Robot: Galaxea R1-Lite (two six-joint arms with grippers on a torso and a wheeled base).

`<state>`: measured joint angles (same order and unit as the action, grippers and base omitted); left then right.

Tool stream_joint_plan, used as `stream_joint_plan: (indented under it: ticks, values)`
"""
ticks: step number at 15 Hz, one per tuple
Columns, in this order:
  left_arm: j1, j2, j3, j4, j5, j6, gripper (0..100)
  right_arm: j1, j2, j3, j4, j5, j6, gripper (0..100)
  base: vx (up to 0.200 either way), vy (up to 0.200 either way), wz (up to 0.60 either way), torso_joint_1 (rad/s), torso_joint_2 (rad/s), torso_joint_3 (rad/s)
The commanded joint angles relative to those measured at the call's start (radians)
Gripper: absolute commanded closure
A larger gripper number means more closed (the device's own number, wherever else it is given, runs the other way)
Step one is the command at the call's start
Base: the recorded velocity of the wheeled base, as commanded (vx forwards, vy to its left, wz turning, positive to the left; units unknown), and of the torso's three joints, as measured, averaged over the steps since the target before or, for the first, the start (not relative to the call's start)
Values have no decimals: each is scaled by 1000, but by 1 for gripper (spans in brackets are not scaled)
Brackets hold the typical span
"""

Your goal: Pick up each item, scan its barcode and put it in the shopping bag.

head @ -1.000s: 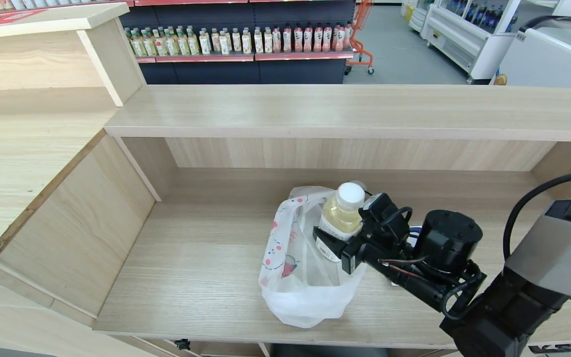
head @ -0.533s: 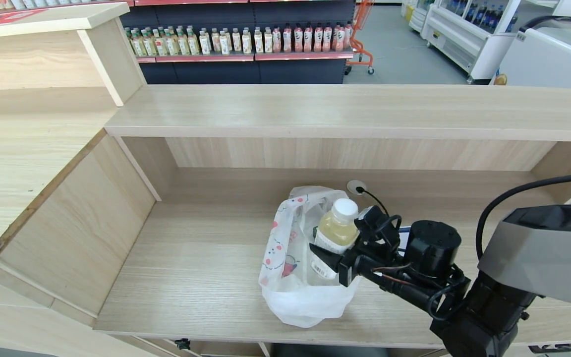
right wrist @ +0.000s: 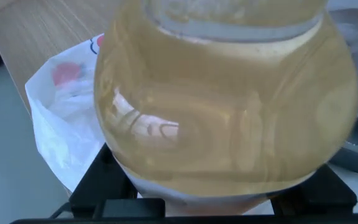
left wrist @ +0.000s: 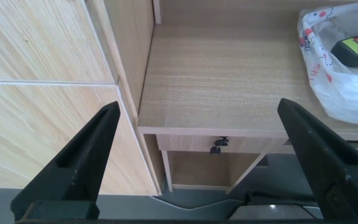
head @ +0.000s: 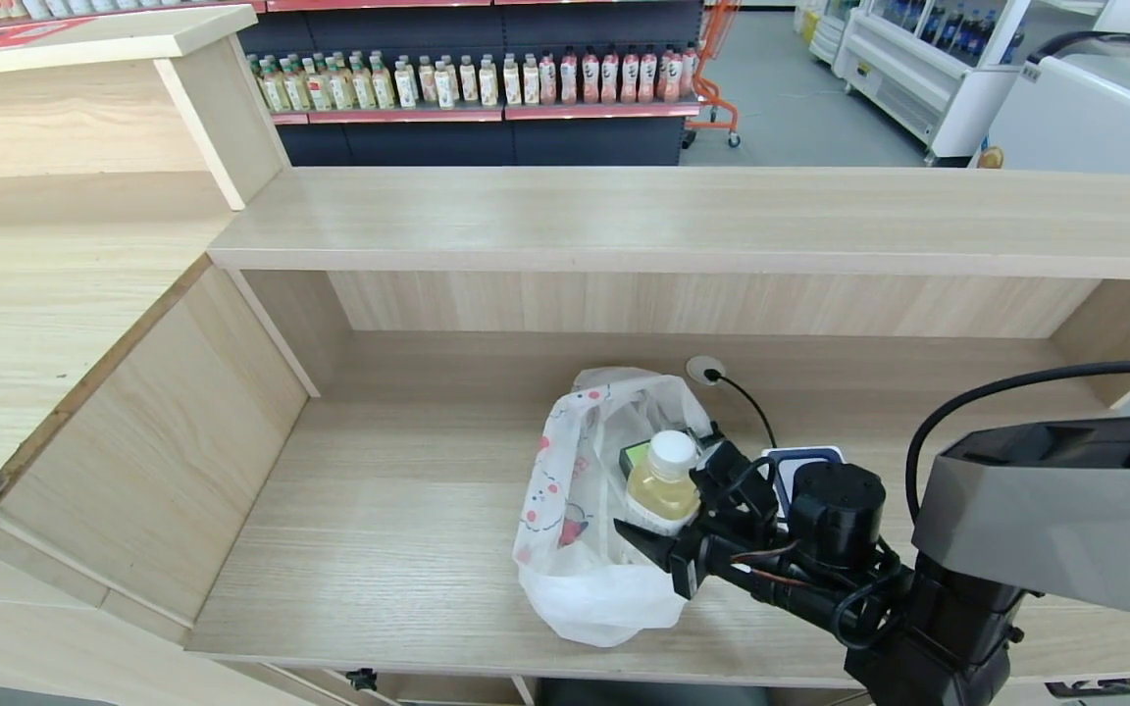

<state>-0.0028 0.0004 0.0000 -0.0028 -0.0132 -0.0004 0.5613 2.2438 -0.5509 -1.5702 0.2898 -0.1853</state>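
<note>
Head view, bottle: clear plastic bottle of pale yellow drink with a white cap is upright, its lower part inside the mouth of the thin white plastic shopping bag with red cartoon print
Right gripper: clenched on the bottle's lower body
Left gripper: fingers spread wide, grasping nothing, off the front corner of the light wooden counter
Already bagged: green and black box
Progress: bottle's placing looks nearly done
Left to do: lower, let go, pull clear; whether further items wait cannot be told
</note>
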Motion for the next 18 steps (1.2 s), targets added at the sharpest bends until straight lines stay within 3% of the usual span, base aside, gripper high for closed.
stream_joint_plan:
  ticks: [1, 5, 6, 12, 15, 18]
  values:
    - [0, 0, 0, 0, -1, -1, 0, -12, 10, -1, -1, -1, -31, 100, 0, 0, 0, 0, 0, 0]
    - [0, 0, 0, 0, 1, 0, 0, -24, 10, -1, -1, -1, -71, 100, 0, 0, 0, 0, 0, 0]
    - [0, 0, 0, 0, -1, -1, 0, -24, 10, -1, -1, -1, -71, 0, 0, 0, 0, 0, 0, 0]
    - [0, 0, 0, 0, -1, -1, 0, -18, -136, 9, 19, 0, -65, 0, 0, 0, 0, 0, 0, 0]
    - [0, 0, 0, 0, -1, -1, 0, -58, -319, 100, 95, 0, -92, 0, 0, 0, 0, 0, 0, 0]
    - [0, 0, 0, 0, -1, -1, 0, -116, -613, 137, 312, -32, -98, 0, 0, 0, 0, 0, 0, 0]
